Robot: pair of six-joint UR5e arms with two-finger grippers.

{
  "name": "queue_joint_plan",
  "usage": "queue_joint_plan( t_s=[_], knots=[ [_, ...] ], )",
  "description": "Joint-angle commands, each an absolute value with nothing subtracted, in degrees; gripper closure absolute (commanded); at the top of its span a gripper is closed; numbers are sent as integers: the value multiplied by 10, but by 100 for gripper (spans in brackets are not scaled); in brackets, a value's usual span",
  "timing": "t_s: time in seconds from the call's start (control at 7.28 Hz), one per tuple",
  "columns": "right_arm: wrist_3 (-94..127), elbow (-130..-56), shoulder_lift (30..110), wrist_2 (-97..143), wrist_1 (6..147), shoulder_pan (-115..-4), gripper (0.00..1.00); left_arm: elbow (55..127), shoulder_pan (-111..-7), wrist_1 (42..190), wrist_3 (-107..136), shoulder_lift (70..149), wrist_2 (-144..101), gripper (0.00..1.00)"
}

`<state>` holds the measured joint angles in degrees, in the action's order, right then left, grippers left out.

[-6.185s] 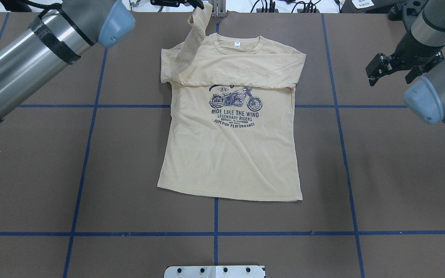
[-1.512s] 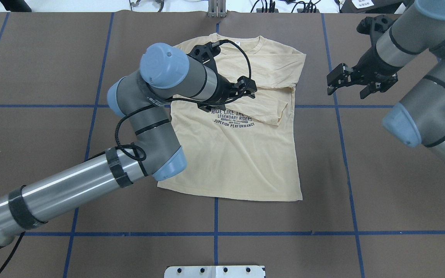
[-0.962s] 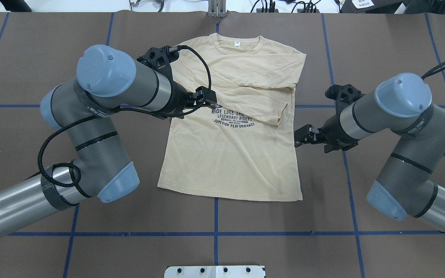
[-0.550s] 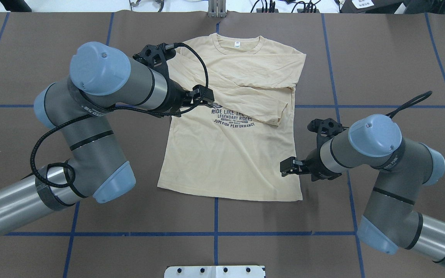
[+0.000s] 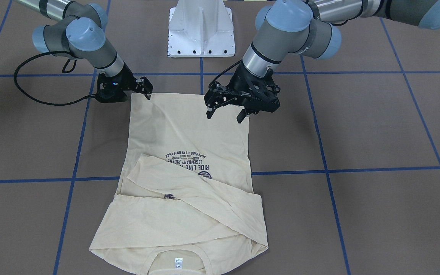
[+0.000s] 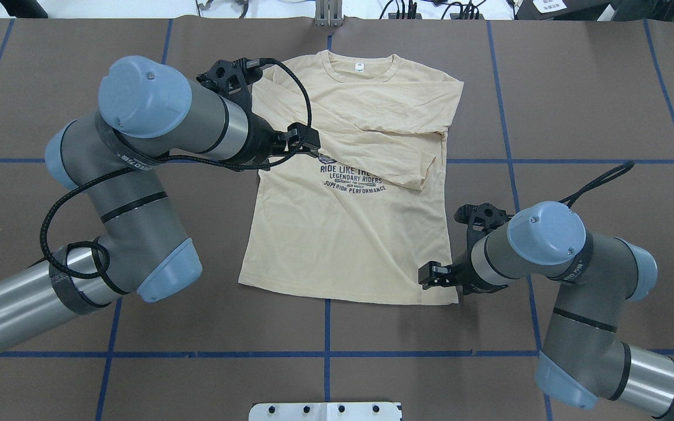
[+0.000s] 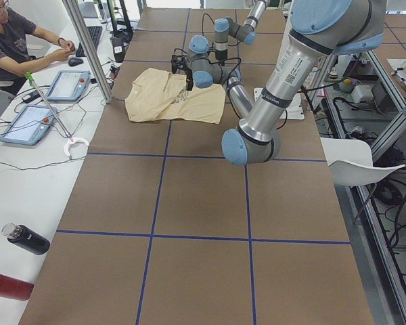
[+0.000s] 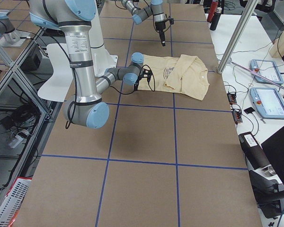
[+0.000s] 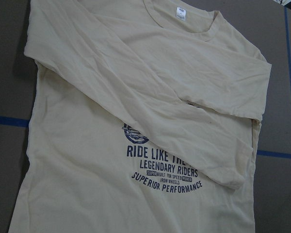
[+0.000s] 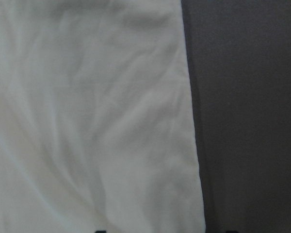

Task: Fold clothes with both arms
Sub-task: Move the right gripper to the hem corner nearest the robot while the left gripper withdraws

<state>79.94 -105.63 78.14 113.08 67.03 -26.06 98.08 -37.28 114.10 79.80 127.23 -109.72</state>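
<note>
brown table (image 6: 577, 88) crossed by blue tape (image 6: 325, 327), white desk (image 7: 13, 169) alongside. one t-shirt (image 6: 348, 245) flat at frame centre, sleeves folded across. two grippers, both spread: left gripper (image 5: 224, 114) over it, right gripper (image 6: 430, 276) at its lower-right hem corner.

T-shirt (image 6: 348, 245) is a pale cream-yellow with a navy motorcycle print (image 6: 353, 175) (the lettering's navy too) and a tiny white neck label (image 6: 360, 66). Table (image 6: 606, 117) is dull brown, gridded with blue tape lines (image 6: 325, 354). Left arm (image 6: 21, 304) and right arm (image 6: 653, 365) are silver-grey, joint caps (image 6: 144, 96) light blue, pedestal (image 5: 201, 26) white.
</note>
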Motion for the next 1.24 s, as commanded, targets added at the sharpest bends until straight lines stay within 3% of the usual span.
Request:
queue_joint_plan(
  t_s=[0.0, 0.14, 0.41, 0.82, 1.1],
  knots=[
    [800, -1056, 781, 1132, 679, -259, 48, 981, -373, 1142, 796, 1270, -1097, 0],
    [800, -1058, 782, 1132, 679, -259, 60, 981, -373, 1143, 796, 1270, -1097, 0],
    [802, -1060, 783, 1131, 679, -260, 97, 981, -373, 1143, 797, 1270, -1096, 0],
    [819, -1077, 784, 1152, 679, -263, 100, 986, -373, 1142, 797, 1260, -1096, 0],
    [819, -1095, 782, 1161, 679, -263, 100, 1012, -357, 1136, 808, 1213, -1091, 0]
  ],
)
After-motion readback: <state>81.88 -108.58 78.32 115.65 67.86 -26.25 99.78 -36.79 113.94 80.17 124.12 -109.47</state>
